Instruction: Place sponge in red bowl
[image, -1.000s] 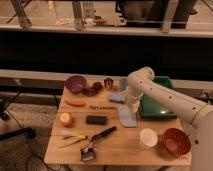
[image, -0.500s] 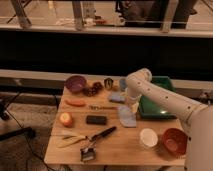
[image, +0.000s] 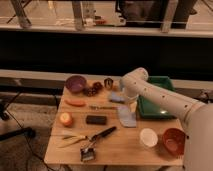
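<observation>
the white arm reaches in from the right, bends over the back of the wooden desk (image: 115, 152), and lowers its hand (image: 129, 101) just beside the sponge (image: 116, 97). whether the hand is open or closed cannot be told. the sponge lies on the desk near the back edge, left of the green tray (image: 156, 85) and just behind a larger grey-blue flat piece (image: 127, 117). the red bowl (image: 173, 141) sits at the front right corner, well apart from the sponge, with a small white bowl (image: 148, 137) just left of it. a purple bowl (image: 75, 83), a carrot (image: 75, 103) and a black block (image: 96, 119) lie further left.
</observation>
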